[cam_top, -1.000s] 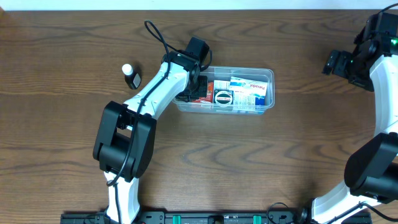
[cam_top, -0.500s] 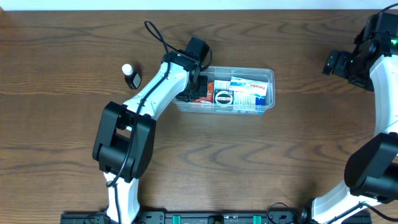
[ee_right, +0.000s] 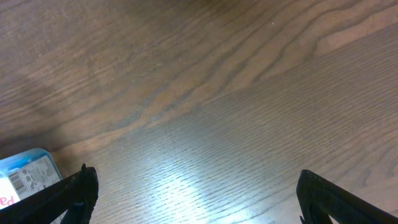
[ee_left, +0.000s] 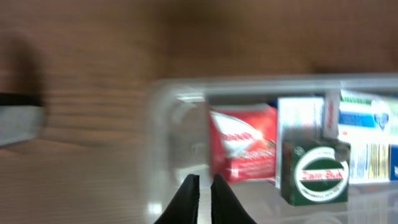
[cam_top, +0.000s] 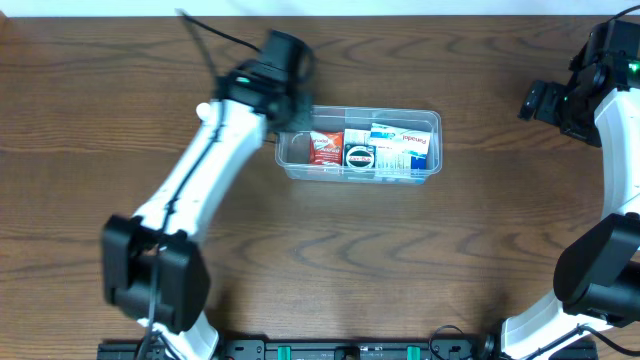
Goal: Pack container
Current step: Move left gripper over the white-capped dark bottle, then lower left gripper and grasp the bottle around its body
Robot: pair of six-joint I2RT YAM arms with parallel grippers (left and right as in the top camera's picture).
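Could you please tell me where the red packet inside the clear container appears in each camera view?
Overhead: the red packet lies left of centre inside the container.
Left wrist: mid-frame, inside the same container.
Right wrist: not in it.
Shared landmark: the green box beside it, on its right in both views.

- The left arm (cam_top: 200,165) reaches from its base at the near left edge diagonally toward the far middle, clearly bent at the elbow. Its wrist end is blurred in the overhead view.
- The left gripper (ee_left: 203,190) has its two dark fingers (ee_left: 186,200) drawn nearly together, with only a sliver between them and nothing held.
- The right arm (cam_top: 620,150) rises along the right edge and bends inward at the far end.
- The right gripper (ee_right: 196,190) is spread wide and empty, with its fingers (ee_right: 74,190) at opposite sides of its wrist view.
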